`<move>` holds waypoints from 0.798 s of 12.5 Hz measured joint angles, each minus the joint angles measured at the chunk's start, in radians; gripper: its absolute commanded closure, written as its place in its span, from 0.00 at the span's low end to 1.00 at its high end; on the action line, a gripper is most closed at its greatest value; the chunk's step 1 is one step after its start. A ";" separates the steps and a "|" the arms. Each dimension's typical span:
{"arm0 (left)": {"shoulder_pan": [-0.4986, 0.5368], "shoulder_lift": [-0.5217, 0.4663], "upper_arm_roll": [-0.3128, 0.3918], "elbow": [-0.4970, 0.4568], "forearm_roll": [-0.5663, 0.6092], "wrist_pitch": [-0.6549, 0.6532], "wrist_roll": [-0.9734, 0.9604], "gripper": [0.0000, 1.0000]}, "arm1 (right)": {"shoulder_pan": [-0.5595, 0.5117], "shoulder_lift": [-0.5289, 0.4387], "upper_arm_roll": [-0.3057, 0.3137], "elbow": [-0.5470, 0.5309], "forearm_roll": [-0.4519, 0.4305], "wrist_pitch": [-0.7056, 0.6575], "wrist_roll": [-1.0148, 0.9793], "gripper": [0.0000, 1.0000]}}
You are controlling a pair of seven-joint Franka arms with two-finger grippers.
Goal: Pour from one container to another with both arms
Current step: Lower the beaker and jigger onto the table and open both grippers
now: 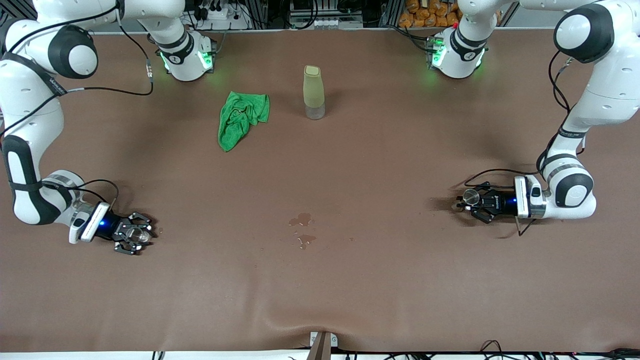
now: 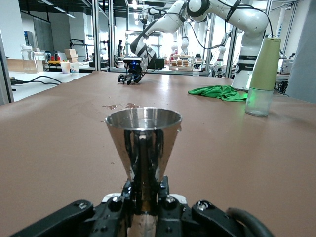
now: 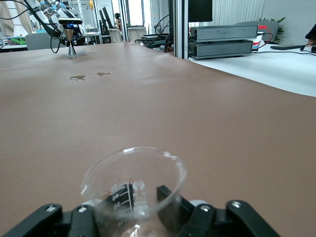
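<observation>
Nearest the front camera, the brown worktop (image 1: 350,280) runs bare to its rumpled near edge, and just farther in lie two small wet patches (image 1: 301,227) at mid-table. Toward the right arm's end, the right gripper (image 1: 134,235) sits low at the worktop with its jaws around the clear glass cup (image 1: 137,234); whether they are pressing it or have let go cannot be told. The cup stands upright with its mouth up. Toward the left arm's end, well apart across the open middle, the left gripper (image 1: 472,202) is low at the worktop too, jaws clamped on the stem of the steel jigger (image 1: 470,196), which stands upright with its round rim up. Much farther from the camera, near the arms' bases, a tall pale yellow-green bottle (image 1: 314,92) stands upright, and a crumpled green cloth (image 1: 240,119) lies beside it, toward the right arm's end.
</observation>
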 measured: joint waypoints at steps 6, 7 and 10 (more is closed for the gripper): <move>0.013 0.016 0.001 -0.002 0.021 -0.002 0.000 0.00 | -0.011 0.001 0.000 0.007 0.000 0.004 0.000 0.00; 0.014 0.019 0.001 -0.002 0.021 -0.003 0.000 0.00 | -0.014 0.000 -0.001 0.015 0.000 0.005 0.003 0.00; 0.022 0.020 0.008 -0.002 0.021 -0.003 -0.023 0.00 | -0.017 -0.011 -0.001 0.037 -0.001 -0.033 0.057 0.00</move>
